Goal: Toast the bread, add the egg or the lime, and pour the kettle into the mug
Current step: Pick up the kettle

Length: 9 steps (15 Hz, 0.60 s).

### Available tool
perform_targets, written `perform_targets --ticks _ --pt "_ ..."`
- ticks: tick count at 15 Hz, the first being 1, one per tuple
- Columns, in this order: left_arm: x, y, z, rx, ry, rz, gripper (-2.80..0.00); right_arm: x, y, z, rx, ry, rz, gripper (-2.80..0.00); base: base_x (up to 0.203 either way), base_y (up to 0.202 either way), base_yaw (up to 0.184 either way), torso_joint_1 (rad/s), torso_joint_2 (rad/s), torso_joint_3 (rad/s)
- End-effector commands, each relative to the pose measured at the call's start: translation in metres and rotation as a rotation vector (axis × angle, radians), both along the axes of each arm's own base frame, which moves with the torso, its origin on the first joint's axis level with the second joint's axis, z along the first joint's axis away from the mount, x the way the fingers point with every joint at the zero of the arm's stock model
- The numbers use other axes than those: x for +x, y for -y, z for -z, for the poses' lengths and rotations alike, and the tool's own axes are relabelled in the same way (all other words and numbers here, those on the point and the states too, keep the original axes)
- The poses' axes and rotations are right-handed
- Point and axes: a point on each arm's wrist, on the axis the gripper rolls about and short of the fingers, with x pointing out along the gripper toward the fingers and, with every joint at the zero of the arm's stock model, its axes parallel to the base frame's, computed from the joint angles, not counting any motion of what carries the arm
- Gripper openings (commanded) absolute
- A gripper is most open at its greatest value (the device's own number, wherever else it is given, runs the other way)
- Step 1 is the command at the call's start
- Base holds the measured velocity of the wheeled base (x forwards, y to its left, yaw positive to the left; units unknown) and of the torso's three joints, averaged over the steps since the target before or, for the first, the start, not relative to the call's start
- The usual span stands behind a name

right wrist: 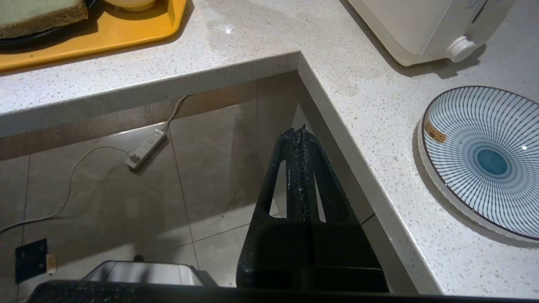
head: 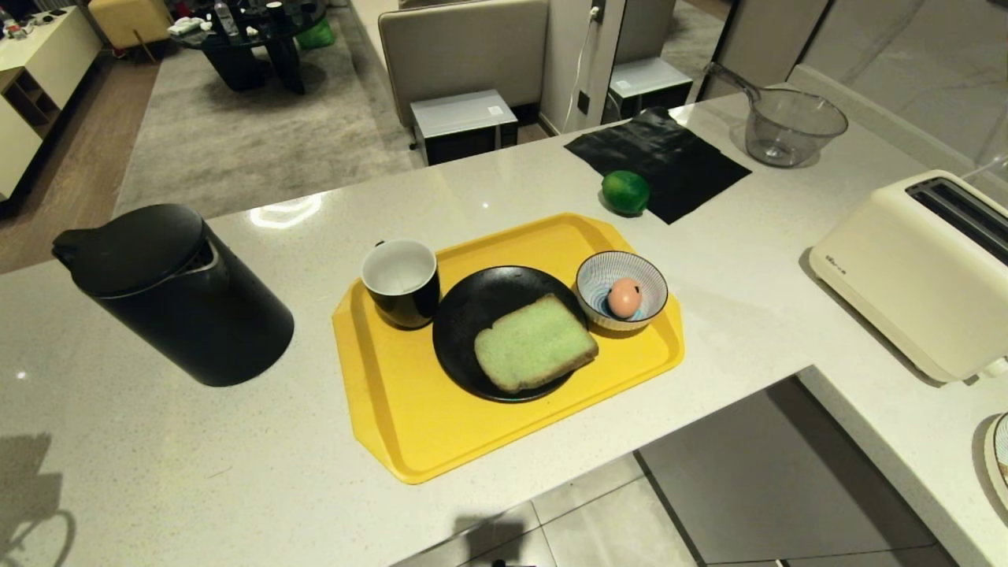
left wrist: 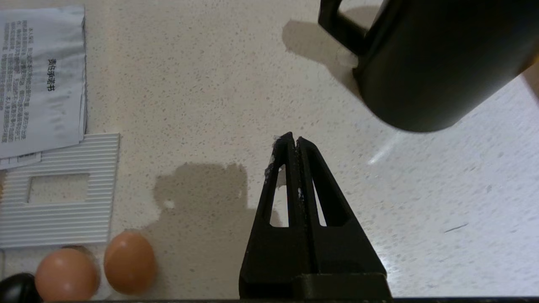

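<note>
Two matte black grippers, left [left wrist: 293,141] and right [right wrist: 300,131], pressed shut, empty; glossy mug [head: 402,282], spongy bread [head: 535,342], smooth egg [head: 624,298] on tray [head: 394,409].

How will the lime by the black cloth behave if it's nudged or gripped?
The lime is round and sits free on the flat counter, so a nudge would likely roll it. Its glossy skin may slip between narrow fingers. It looks firm, probably not fragile.
</note>
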Motion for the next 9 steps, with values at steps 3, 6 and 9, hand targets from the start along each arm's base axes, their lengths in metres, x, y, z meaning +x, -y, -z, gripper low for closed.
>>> perform_targets --ticks 3,6,9 --pt "0.017 -0.019 0.026 0.098 -0.078 0.095 -2.8 0.002 0.0 0.007 -0.001 -0.027 0.0 -2.8 0.0 0.0 0.0 0.0 0.0 0.0" --pt "0.022 -0.02 0.03 0.07 -0.078 0.127 -2.8 0.002 0.0 0.007 -0.001 -0.027 0.0 -2.8 0.0 0.0 0.0 0.0 0.0 0.0" --pt "0.022 -0.019 0.031 0.051 -0.069 0.143 -2.8 0.002 0.0 0.007 -0.001 -0.026 0.0 -2.8 0.0 0.0 0.0 0.0 0.0 0.0"
